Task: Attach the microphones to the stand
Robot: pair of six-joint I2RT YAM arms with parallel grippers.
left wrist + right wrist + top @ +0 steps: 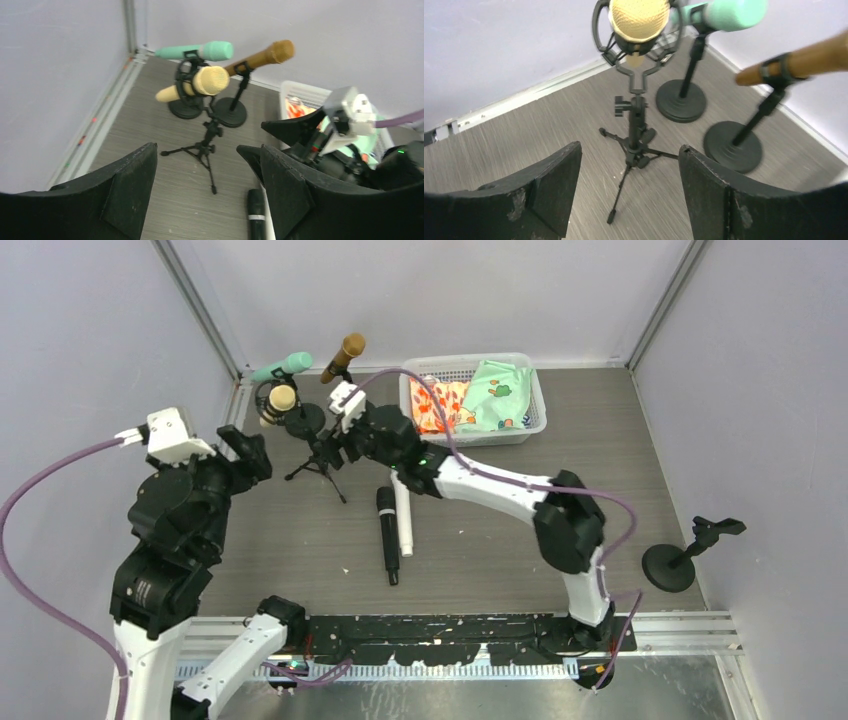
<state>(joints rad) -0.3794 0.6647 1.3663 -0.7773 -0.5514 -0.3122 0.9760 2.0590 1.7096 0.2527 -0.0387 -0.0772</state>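
The pale yellow microphone (pixel 278 403) sits in the shock mount of a small tripod stand (pixel 318 462). Behind it, the mint green microphone (pixel 283 367) and the brown-gold microphone (pixel 343 357) are each clipped to a round-base stand. The black microphone (pixel 387 535) and the white microphone (pixel 403 515) lie side by side on the table. My right gripper (pixel 630 147) is open just in front of the tripod (pixel 636 135), below the yellow head (pixel 639 17), holding nothing. My left gripper (pixel 202 150) is open and empty left of the tripod (pixel 205 145).
A white basket (pixel 535 415) with coloured cloths stands at the back, right of the stands. An empty round-base stand with a clip (pixel 690 552) is at the far right. Grey walls close in the left, back and right sides.
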